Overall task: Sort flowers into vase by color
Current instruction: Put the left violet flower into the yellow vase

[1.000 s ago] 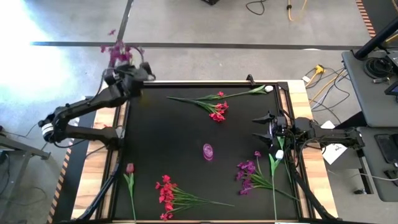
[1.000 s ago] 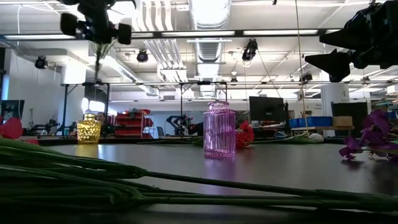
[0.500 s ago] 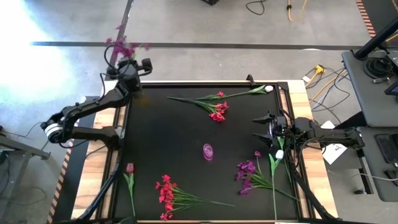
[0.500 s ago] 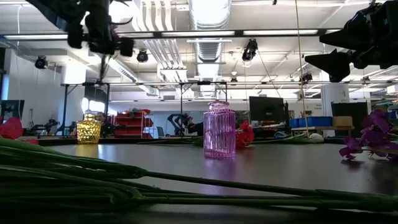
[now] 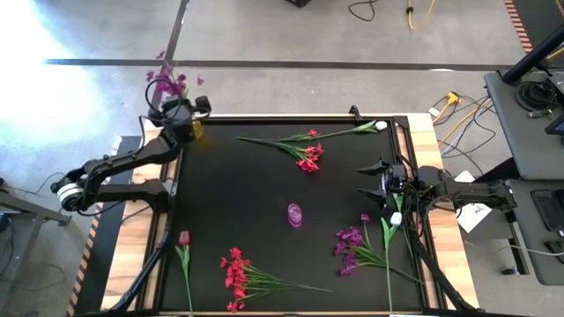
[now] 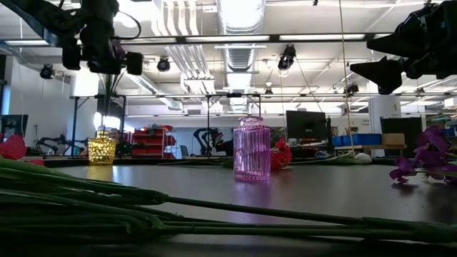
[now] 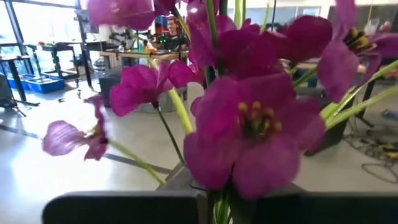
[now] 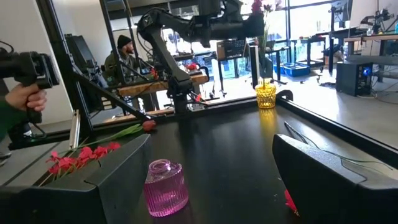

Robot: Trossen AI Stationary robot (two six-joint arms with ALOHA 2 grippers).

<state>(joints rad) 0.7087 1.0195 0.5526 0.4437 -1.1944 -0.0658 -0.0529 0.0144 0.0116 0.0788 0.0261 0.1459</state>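
Observation:
My left gripper (image 5: 176,113) is shut on a purple-magenta spray (image 5: 167,81) above the yellow vase (image 6: 102,147) at the table's far left corner. The blooms fill the left wrist view (image 7: 249,124). The stem (image 6: 107,107) hangs straight down to the vase's mouth. A pink vase (image 5: 294,214) stands mid-table. My right gripper (image 5: 374,180) is open and empty, held above the table's right side. Other flowers lie flat on the table: a red-pink cluster (image 5: 308,157), a white bud (image 5: 380,126), a purple spray (image 5: 352,242), a white tulip (image 5: 396,217), a red cluster (image 5: 238,273) and a dark red bud (image 5: 184,238). My left gripper pinches the purple spray's stem (image 7: 217,210) between its two fingers, just below the blooms. The blooms stand up above the fingers and the stem hangs upright below them, clear of the table. Its lower end (image 8: 263,79) is at the yellow vase's mouth; how far in, I cannot tell.
Green stems (image 6: 107,207) lie close in front of the low camera. A raised rim (image 5: 291,117) runs round the black table. Beyond the table, in the right wrist view, a person's hand (image 8: 22,99) holds a device and another person (image 8: 124,56) stands behind.
My left gripper has come down with the purple spray and shifted a little toward the table's left edge. The stem now hangs upright over the yellow vase with its lower end at the mouth.

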